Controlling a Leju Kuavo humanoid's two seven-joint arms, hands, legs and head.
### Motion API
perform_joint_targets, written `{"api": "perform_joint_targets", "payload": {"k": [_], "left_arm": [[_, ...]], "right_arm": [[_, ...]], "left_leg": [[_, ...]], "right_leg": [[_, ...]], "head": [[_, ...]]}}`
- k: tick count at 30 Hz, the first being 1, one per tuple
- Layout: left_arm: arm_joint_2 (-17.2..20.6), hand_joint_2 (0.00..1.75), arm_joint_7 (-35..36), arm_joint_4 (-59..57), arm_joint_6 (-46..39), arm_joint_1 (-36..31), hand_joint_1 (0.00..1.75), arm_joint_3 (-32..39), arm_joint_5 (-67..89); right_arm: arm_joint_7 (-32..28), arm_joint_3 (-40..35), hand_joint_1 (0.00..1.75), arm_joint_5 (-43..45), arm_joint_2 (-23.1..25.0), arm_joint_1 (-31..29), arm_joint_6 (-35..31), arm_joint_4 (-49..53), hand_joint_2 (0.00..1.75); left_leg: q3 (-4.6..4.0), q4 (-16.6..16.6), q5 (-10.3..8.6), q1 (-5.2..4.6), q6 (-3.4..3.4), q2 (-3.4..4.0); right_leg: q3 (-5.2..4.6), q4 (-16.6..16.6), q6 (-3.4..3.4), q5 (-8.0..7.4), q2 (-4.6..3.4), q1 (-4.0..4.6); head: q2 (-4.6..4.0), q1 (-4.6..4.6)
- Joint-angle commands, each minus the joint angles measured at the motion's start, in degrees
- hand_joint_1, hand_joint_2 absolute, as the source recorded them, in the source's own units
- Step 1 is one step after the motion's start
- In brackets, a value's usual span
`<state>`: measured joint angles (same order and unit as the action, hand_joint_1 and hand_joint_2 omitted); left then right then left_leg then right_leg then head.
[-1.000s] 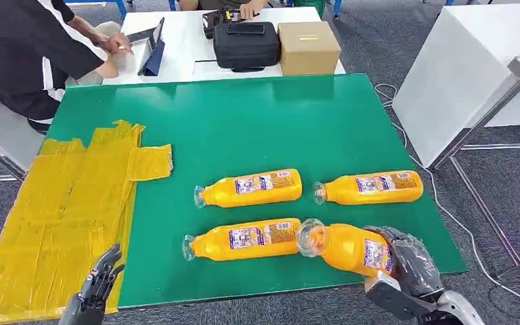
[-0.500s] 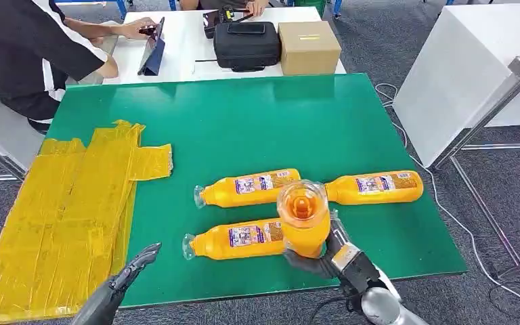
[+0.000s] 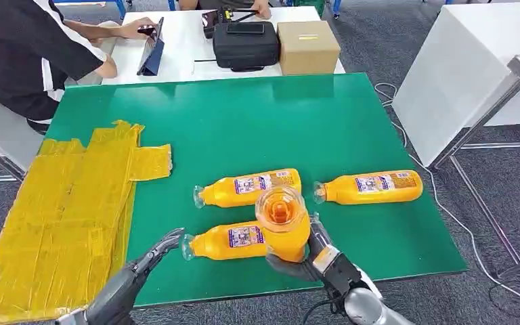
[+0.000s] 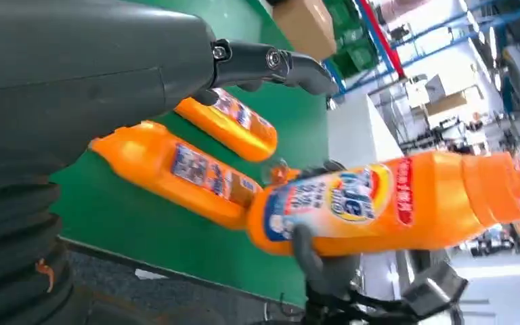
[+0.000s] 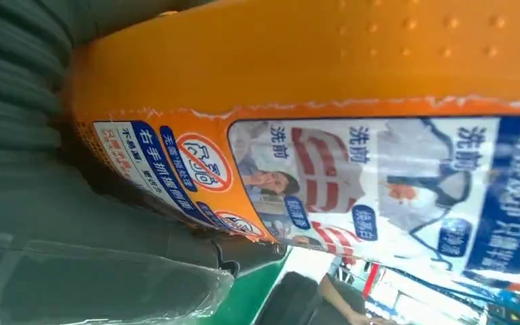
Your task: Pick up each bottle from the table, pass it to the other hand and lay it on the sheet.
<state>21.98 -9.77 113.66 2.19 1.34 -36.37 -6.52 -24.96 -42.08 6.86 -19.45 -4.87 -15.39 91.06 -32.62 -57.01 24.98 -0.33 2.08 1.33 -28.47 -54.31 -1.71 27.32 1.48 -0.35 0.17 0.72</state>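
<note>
The right hand (image 3: pixel 306 261) holds an orange plastic bottle (image 3: pixel 284 223) above the green worktop (image 3: pixel 244 122); the left hand (image 3: pixel 150 256) is open, holding nothing.

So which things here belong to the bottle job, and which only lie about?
For the job:
held bottle in right hand
left hand
three bottles on table
yellow sheet

Lying about:
black bag
cardboard box
tablet
</note>
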Motion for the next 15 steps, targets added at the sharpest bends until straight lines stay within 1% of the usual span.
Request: {"api": "perform_joint_targets", "payload": {"k": [1,3,6,8,10,11,15], "left_arm": [[-9.66,1.75,2.99,-5.21,4.32,-7.96,0.00,-1.92,-1.67],[-10.20,1.75,3.30,-5.39,4.83,-8.41,0.00,-2.12,-1.61],[-10.90,1.75,3.46,-5.57,5.74,-9.40,0.00,-2.48,-1.76],[-11.51,1.75,3.64,-5.81,6.27,-10.58,0.00,-3.15,-1.86],[-11.82,1.75,3.78,-6.11,6.51,-11.49,0.00,-3.71,-1.89],[-11.92,1.75,4.03,-6.42,6.11,-11.94,0.00,-4.02,-1.69],[-11.94,1.75,3.86,-6.56,5.66,-11.70,0.00,-3.90,-1.60]], "right_arm": [[2.54,-2.79,1.75,-3.20,3.66,-1.79,1.36,-2.95,1.75],[2.82,-2.94,1.75,-3.76,4.15,-2.07,1.72,-3.23,1.75],[3.19,-3.39,1.75,-4.65,5.00,-3.06,2.78,-4.13,1.75],[3.27,-3.93,1.75,-4.95,5.95,-4.20,3.76,-4.83,1.75],[3.20,-4.68,1.75,-5.45,6.24,-4.82,5.04,-4.70,1.75],[3.61,-5.26,1.75,-6.14,6.69,-5.20,6.68,-4.11,1.75],[4.54,-6.07,1.75,-7.04,8.15,-6.50,8.37,-3.89,1.75]], "left_leg": [[0.13,0.07,-0.03,0.03,-0.16,-0.35],[0.09,0.05,0.01,0.03,-0.13,-0.17],[0.13,0.05,0.01,0.04,-0.18,-0.25],[0.10,0.02,0.02,0.04,-0.16,-0.14],[0.03,0.01,0.00,0.03,-0.10,-0.04],[0.07,0.01,0.00,0.03,-0.15,-0.08],[0.05,0.02,0.00,0.02,-0.12,-0.04]], "right_leg": [[0.23,0.12,0.04,0.02,0.08,0.00],[0.15,0.08,0.04,0.01,-0.05,0.01],[0.20,0.08,0.05,0.03,-0.01,0.01],[0.14,0.05,0.05,0.01,-0.08,0.02],[0.06,0.03,0.02,-0.02,-0.10,0.02],[0.08,0.01,0.04,-0.01,-0.14,0.01],[0.06,0.02,0.03,-0.01,-0.13,0.01]], "head": [[0.02,0.00],[0.02,-0.02],[0.00,0.00],[0.00,-0.02],[0.00,-0.02],[0.00,-0.02],[0.00,-0.04]]}}
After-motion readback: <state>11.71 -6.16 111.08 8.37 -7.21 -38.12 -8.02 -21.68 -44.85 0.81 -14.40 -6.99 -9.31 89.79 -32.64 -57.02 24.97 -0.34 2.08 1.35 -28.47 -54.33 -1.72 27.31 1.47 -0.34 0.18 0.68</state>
